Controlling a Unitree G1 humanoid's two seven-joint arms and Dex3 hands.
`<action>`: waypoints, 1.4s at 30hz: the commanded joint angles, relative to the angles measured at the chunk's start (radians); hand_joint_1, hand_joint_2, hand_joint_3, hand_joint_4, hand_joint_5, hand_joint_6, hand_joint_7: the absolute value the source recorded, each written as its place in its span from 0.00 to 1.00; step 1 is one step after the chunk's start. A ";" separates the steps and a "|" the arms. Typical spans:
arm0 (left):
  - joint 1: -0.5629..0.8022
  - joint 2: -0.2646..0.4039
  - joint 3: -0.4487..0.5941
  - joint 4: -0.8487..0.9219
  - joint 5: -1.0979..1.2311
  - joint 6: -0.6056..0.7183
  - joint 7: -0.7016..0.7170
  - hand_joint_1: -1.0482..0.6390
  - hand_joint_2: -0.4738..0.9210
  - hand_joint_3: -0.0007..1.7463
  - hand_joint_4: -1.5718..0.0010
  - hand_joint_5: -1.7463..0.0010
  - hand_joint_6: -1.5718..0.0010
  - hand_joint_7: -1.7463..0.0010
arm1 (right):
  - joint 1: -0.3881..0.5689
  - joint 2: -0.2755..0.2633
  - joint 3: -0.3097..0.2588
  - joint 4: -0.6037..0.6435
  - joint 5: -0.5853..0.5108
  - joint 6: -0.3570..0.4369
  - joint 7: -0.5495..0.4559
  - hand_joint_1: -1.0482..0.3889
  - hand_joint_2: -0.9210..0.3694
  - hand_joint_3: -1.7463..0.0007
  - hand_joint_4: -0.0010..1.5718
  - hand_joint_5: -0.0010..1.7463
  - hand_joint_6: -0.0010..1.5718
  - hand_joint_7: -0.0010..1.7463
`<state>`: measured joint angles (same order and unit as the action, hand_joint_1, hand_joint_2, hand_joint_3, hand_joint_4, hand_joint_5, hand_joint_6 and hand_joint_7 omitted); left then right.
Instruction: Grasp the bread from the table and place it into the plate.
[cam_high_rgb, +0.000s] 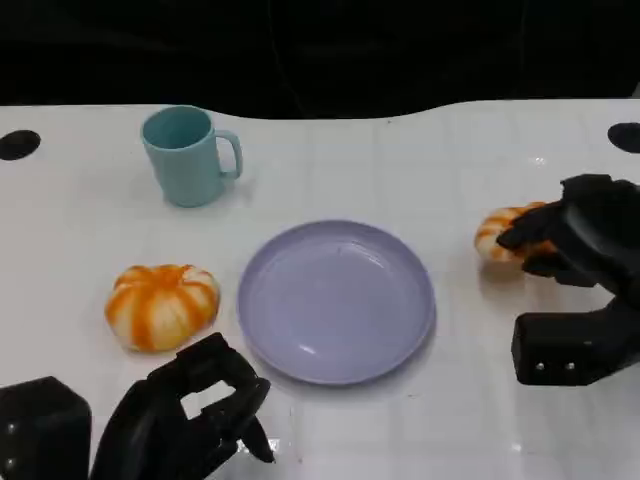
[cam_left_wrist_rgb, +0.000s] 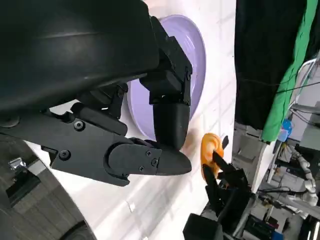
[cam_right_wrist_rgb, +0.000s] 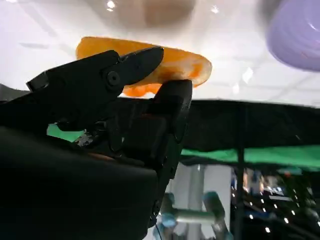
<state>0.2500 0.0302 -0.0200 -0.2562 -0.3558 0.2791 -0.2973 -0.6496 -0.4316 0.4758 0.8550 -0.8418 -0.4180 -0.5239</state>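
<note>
Bread (cam_high_rgb: 497, 234) is held up at the right of the head frame, just above the white worktop (cam_high_rgb: 420, 170), well apart from the lavender plate (cam_high_rgb: 336, 300) at centre. The right hand (cam_high_rgb: 578, 240) has its fingers against it, holding it. The left hand (cam_high_rgb: 195, 415), lower left, is curled, holding nothing. A teal mug (cam_high_rgb: 188, 155) and a second orange-striped bun (cam_high_rgb: 161, 305) lie left.

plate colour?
Pale lavender plate, plain with no pattern. Head view shows it best.
</note>
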 joint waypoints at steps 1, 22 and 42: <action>-0.001 0.007 0.008 -0.001 0.001 -0.004 0.007 0.29 1.00 0.15 0.52 0.00 0.59 0.09 | -0.006 0.006 -0.026 -0.026 0.039 -0.046 -0.048 0.74 0.06 0.98 0.62 1.00 0.63 0.75; -0.005 0.011 0.007 0.005 0.006 -0.011 0.003 0.30 1.00 0.16 0.53 0.00 0.60 0.09 | 0.030 0.040 -0.078 -0.214 0.122 -0.196 -0.029 0.74 0.63 0.13 0.68 1.00 0.59 0.87; 0.004 0.004 -0.003 -0.002 0.018 -0.020 0.006 0.29 1.00 0.16 0.53 0.00 0.61 0.08 | -0.007 0.172 -0.010 -0.163 0.086 -0.271 0.099 0.66 0.57 0.21 0.65 1.00 0.49 1.00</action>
<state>0.2491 0.0281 -0.0266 -0.2494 -0.3451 0.2765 -0.2973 -0.6289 -0.2687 0.4562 0.6721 -0.7497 -0.6859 -0.4296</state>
